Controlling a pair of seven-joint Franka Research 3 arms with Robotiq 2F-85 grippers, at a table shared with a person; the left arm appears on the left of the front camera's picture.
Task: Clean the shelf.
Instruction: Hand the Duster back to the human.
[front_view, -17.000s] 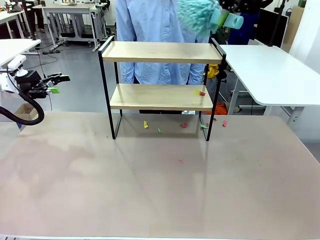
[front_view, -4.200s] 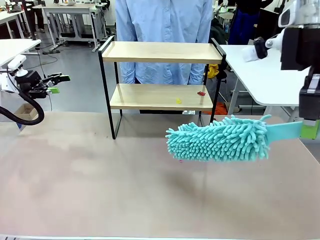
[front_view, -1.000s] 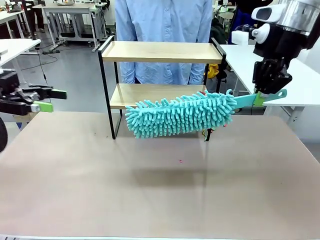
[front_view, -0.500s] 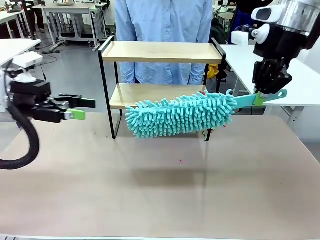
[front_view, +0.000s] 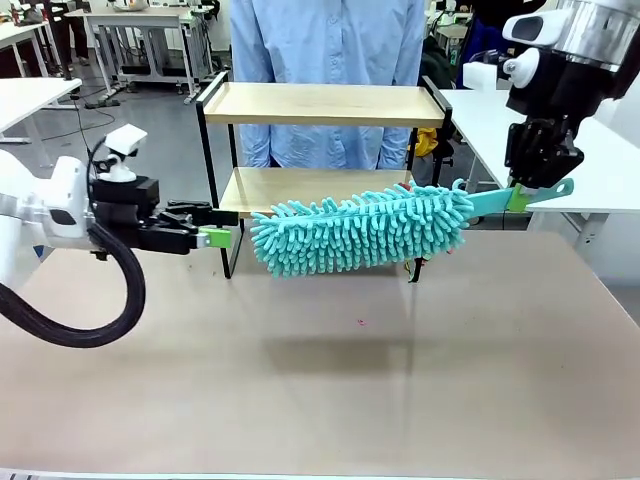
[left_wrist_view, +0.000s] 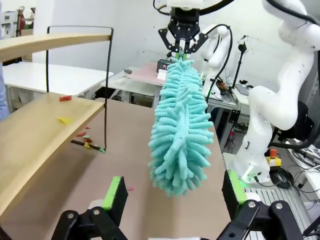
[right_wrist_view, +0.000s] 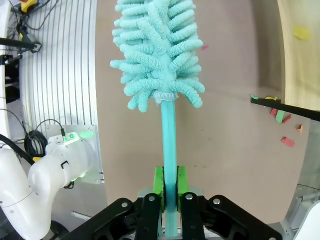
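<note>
Before the shelf (front_view: 320, 150), the right gripper (front_view: 541, 182) is clamping a duster (front_view: 360, 230); the left gripper (front_view: 215, 228) is hovering with jaws apart.

One two-tier shelf (front_view: 322, 150) stands toward the tabletop's (front_view: 300, 380) far edge, carrying two wooden boards. One teal duster (front_view: 360, 231) hangs in front of it. Two grippers are present: the left gripper (front_view: 215, 232) and the right gripper (front_view: 540, 180). One person in a blue shirt (front_view: 325, 45) stands behind the far edge. Several small coloured scraps (right_wrist_view: 282, 120) lie by the shelf's foot; two more (left_wrist_view: 62, 110) rest on its lower board.
</note>
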